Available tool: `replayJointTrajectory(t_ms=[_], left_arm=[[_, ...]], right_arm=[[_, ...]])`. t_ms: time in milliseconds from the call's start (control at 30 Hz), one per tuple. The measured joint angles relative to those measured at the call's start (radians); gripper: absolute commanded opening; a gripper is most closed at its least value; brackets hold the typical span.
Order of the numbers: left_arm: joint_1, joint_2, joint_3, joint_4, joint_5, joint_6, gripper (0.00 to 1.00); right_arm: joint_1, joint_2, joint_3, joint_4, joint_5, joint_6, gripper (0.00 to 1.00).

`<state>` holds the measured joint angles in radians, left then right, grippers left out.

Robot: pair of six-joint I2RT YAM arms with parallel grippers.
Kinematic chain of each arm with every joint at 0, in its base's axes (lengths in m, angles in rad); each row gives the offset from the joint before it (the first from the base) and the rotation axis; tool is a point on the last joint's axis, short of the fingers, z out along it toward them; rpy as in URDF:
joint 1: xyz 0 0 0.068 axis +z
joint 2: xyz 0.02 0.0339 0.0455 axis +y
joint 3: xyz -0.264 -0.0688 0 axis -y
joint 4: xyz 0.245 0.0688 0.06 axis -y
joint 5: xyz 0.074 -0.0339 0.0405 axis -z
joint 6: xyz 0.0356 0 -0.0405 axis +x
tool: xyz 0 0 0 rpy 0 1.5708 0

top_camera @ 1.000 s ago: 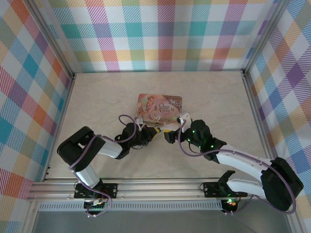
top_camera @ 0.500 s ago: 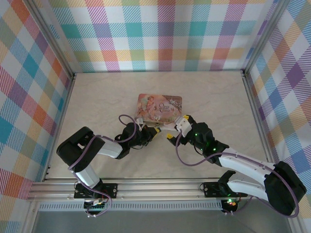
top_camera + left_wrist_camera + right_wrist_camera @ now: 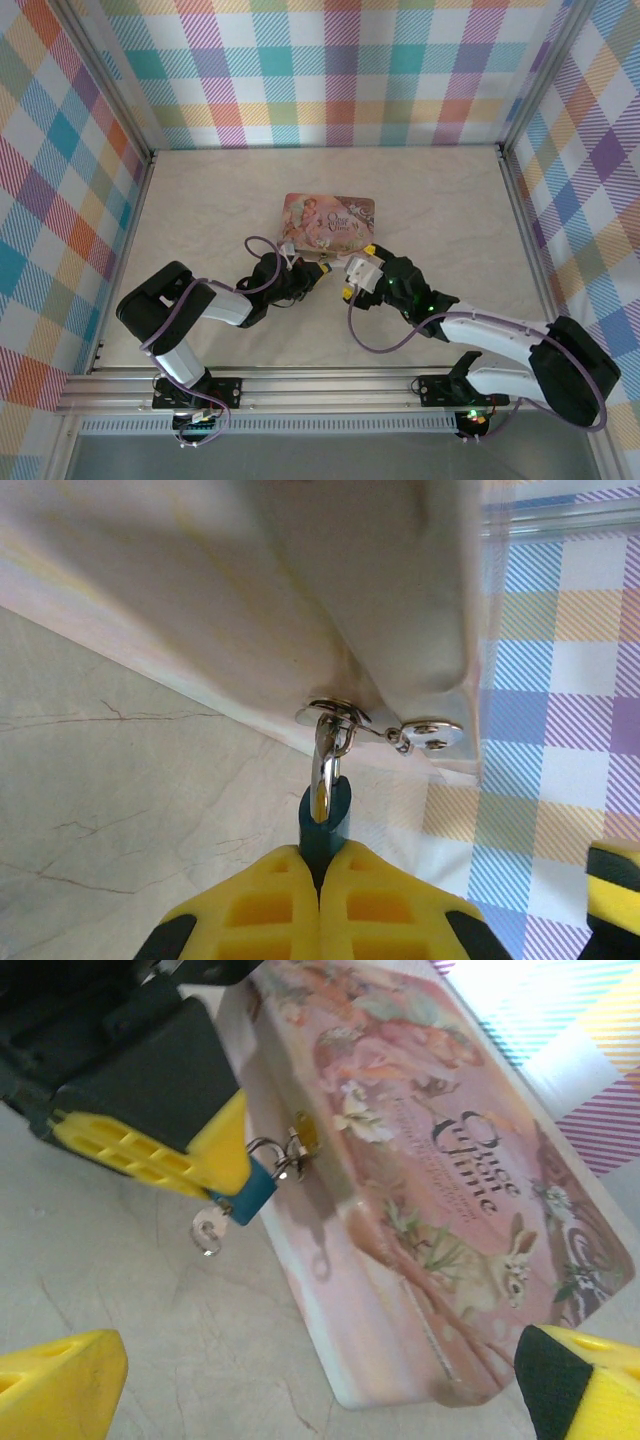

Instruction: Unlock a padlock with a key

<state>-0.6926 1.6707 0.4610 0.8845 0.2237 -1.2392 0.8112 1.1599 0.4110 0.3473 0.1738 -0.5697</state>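
Observation:
The small blue padlock [image 3: 327, 818] hangs by its silvery shackle [image 3: 325, 765] from the clasp on the front of a pink illustrated tin [image 3: 430, 1190]. My left gripper [image 3: 322, 858] is shut on the padlock body, its yellow fingers [image 3: 150, 1150] pinching it from the left. A silvery key [image 3: 207, 1230] sticks out of the padlock's [image 3: 252, 1192] lower end, just above the table. My right gripper [image 3: 320, 1385] stands open a short way in front of the tin, apart from key and padlock. In the top view both grippers [image 3: 312, 275] [image 3: 352, 275] meet at the tin's near edge.
The tin [image 3: 330, 222] lies mid-table on a pale marbled surface [image 3: 220, 200]. Plaid walls [image 3: 330, 70] enclose the table on three sides. Open tabletop lies behind and to both sides of the tin.
My right arm has turned its wrist, keeping its open gripper in nearly the same place. The left gripper keeps its hold unmoved.

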Motion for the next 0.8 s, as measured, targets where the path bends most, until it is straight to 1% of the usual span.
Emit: replayJointTrajectory(t_ms=[200,367,500,600,700,800], left_arm=[[-0.001,-0.003,0.007,-0.018,-0.001,-0.002,0.04],[-0.003,-0.005,0.008,-0.020,-0.005,-0.003,0.03],[-0.006,-0.010,0.008,-0.026,-0.010,-0.003,0.03],[-0.006,-0.013,0.008,-0.030,-0.016,-0.003,0.03],[-0.006,-0.013,0.008,-0.034,-0.016,-0.003,0.03],[-0.006,-0.013,0.008,-0.034,-0.016,-0.003,0.03]], right_arm=[[0.049,0.081,0.002,0.004,0.028,-0.064,0.99],[0.076,0.160,0.014,0.018,0.035,-0.086,0.88],[0.081,0.195,0.036,0.026,0.036,-0.081,0.81],[0.083,0.212,0.048,0.034,0.035,-0.073,0.74],[0.091,0.228,0.058,0.042,0.042,-0.069,0.64],[0.097,0.252,0.074,0.049,0.055,-0.061,0.58]])
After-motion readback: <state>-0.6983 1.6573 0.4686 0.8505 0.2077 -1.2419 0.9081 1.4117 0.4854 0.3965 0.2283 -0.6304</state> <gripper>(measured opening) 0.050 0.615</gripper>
